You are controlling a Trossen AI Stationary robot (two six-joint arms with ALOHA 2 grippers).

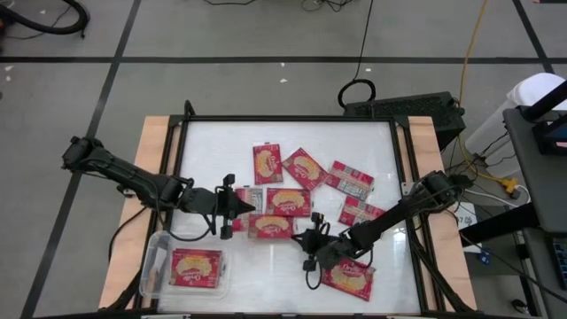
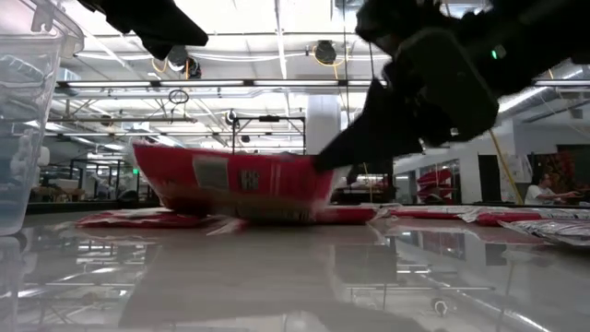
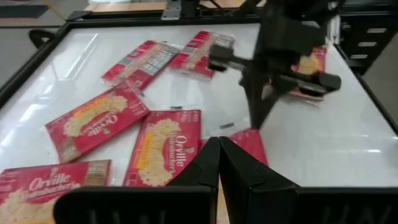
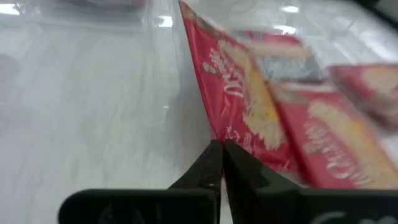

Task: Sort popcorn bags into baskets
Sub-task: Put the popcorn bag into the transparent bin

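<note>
Several red popcorn bags lie flat on the white table top. One bag [image 1: 270,226] sits tipped up between the two grippers; in the low view the same bag [image 2: 230,180] shows its grey-white back panel. My right gripper [image 1: 301,237] is shut on its right end. My left gripper [image 1: 251,209], shut and holding nothing, hovers just left of that bag, above the flat bags [image 3: 165,152]. The clear basket [image 1: 158,266] stands at the table's near left corner with one bag [image 1: 197,266] lying inside. My right gripper [image 4: 221,149] pinches the tipped bag's right end [image 4: 217,132] between its two shut fingers. The fingers [image 2: 336,152] come slanting down from the table's right. The bag is tilted, with its lower long edge [image 2: 240,217] down at the table.
Loose bags lie across the middle [image 1: 266,164], [image 1: 303,167], [image 1: 348,179], [image 1: 359,211] and at the near right [image 1: 347,276]. A raised black frame [image 1: 397,159] rims the table. In the low view the basket's wall [image 2: 23,120] stands close on the left. A person [image 2: 535,189] sits far back.
</note>
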